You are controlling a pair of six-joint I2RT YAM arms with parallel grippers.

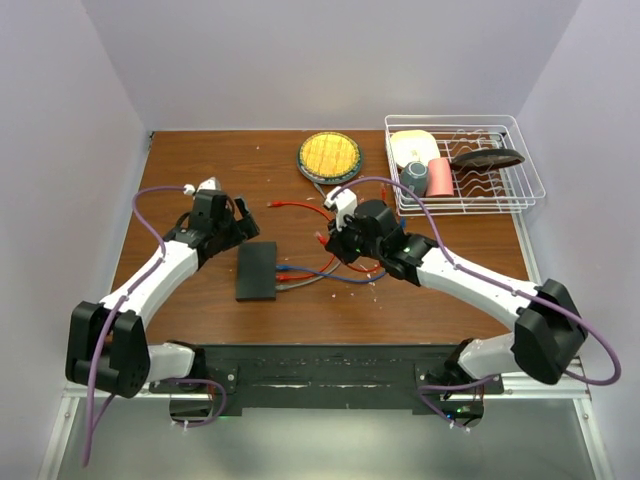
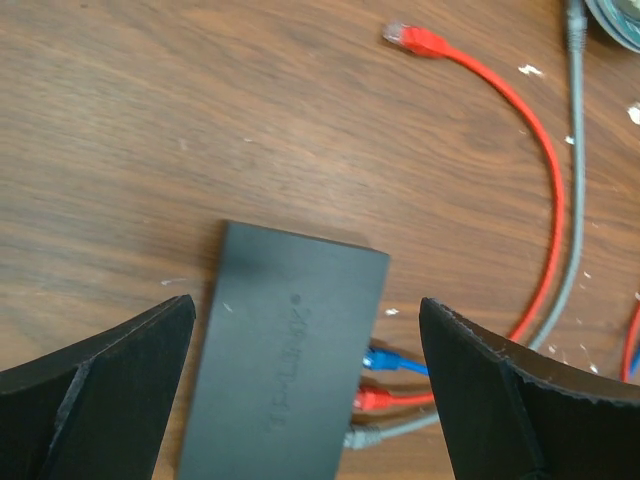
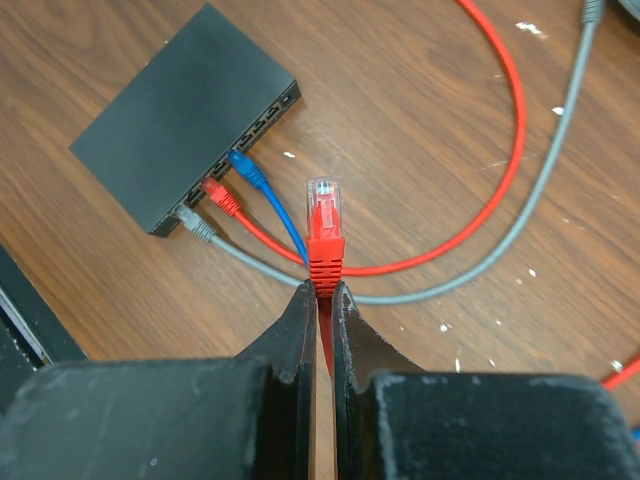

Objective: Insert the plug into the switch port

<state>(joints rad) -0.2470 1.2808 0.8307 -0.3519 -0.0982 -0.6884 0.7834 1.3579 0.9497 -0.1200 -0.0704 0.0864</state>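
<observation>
I see pale lavender walls (image 1: 330,60) boxing in a brown wood-grain tabletop (image 1: 220,165), evenly lit, flecked with white specks (image 2: 529,70).

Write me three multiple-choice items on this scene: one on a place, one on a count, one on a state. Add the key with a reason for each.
1. Where on the table does the wire rack stand?
A) far right corner
B) near left corner
C) the middle

2. How many cables are plugged into the switch?
A) one
B) three
C) five

3. How is the right gripper?
A) open and empty
B) shut on a red plug
C) shut on nothing

Key:
1 A, the top view shows it at the far edge on the right.
2 B, a blue, a red and a grey one sit side by side in the sockets.
3 B, it is clamped on the plug's red boot, with the clear tip sticking out ahead.
</observation>
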